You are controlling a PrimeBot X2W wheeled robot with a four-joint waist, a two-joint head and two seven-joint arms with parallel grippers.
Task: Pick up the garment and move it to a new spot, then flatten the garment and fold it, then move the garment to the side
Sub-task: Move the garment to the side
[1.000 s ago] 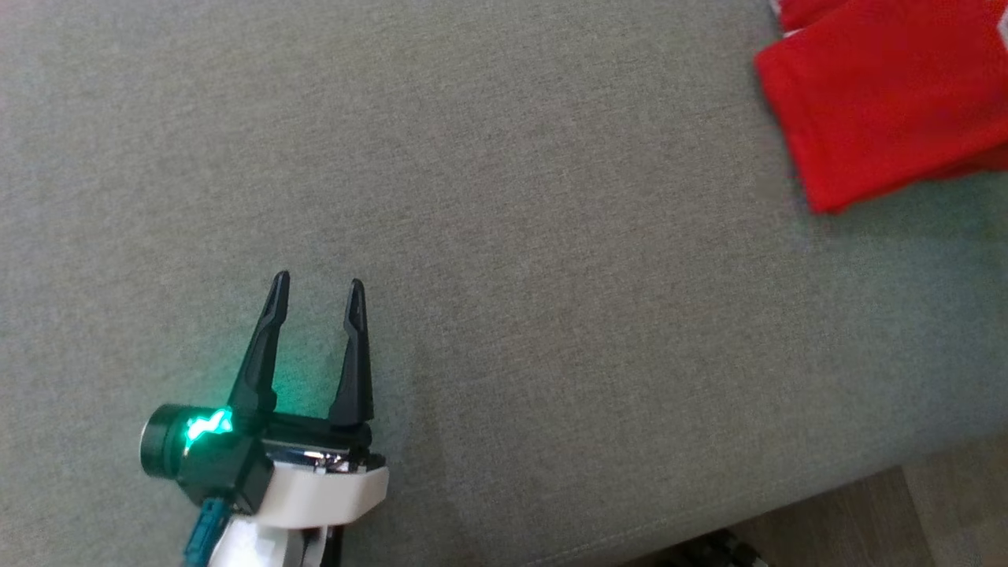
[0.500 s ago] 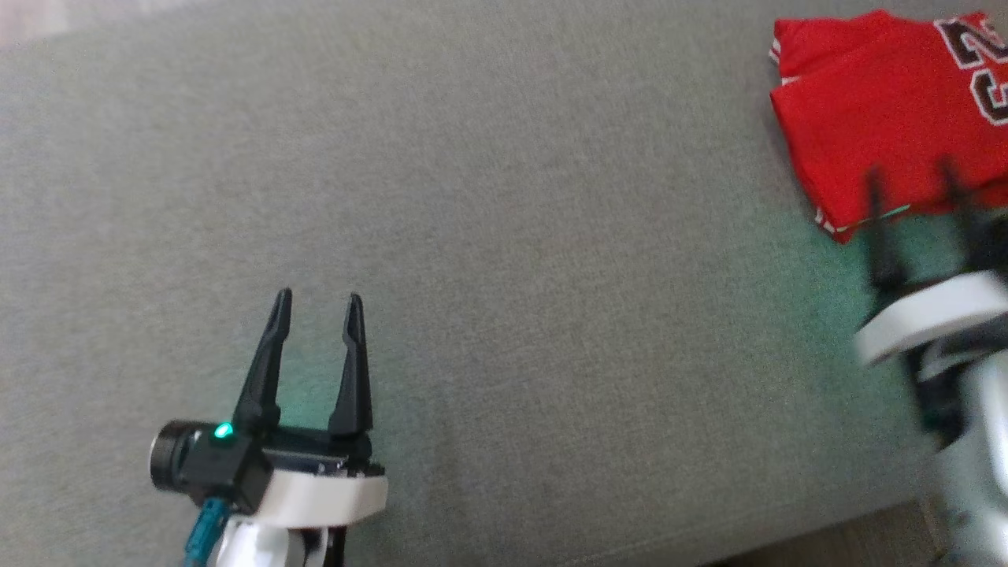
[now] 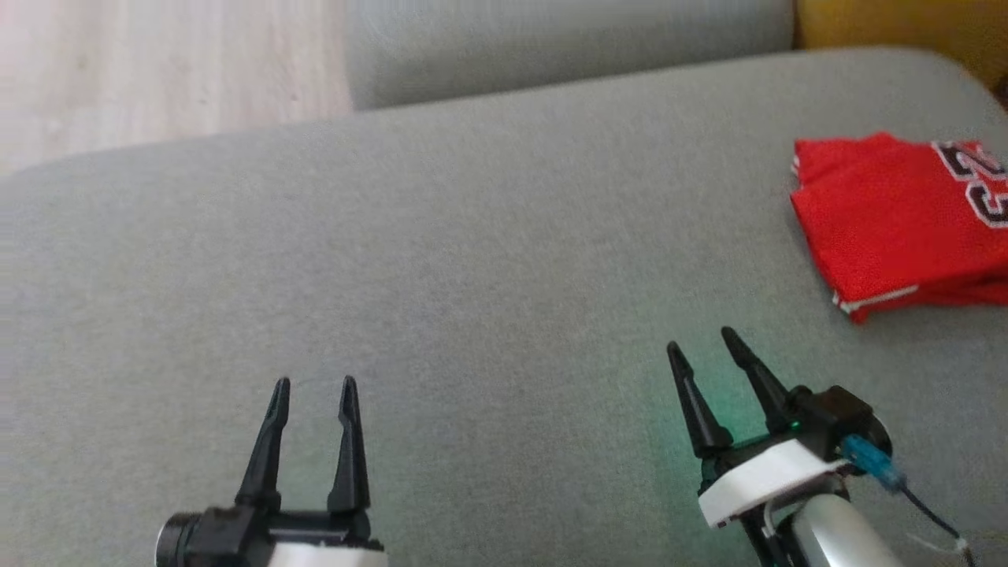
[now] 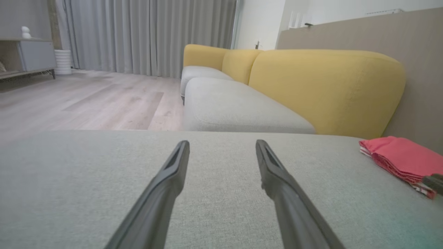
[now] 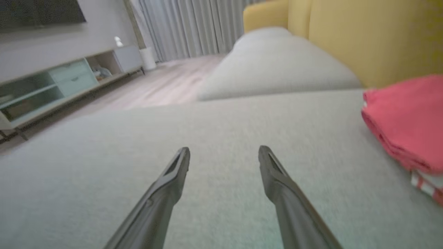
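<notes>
The garment (image 3: 890,224) is a red jersey with dark numbers and white trim, folded into a flat stack at the right edge of the grey seat cushion (image 3: 472,252). It also lies at the right in the left wrist view as the garment (image 4: 398,159) and in the right wrist view as the garment (image 5: 405,121). My right gripper (image 3: 702,342) hovers open over bare cushion, below and left of the stack and clear of it. Low on the left, my left gripper (image 3: 313,384) stands open with nothing between its fingers.
Yellow backrests (image 4: 325,83) rise behind the cushion, and a second grey seat (image 4: 228,110) continues past it. Pale wood floor (image 3: 157,71) lies beyond the far edge. A low media cabinet (image 5: 62,86) stands along the wall.
The head camera has tilted up, bringing the far edge and floor into view. My right gripper has let go of the garment and drawn back down and left of it, open.
</notes>
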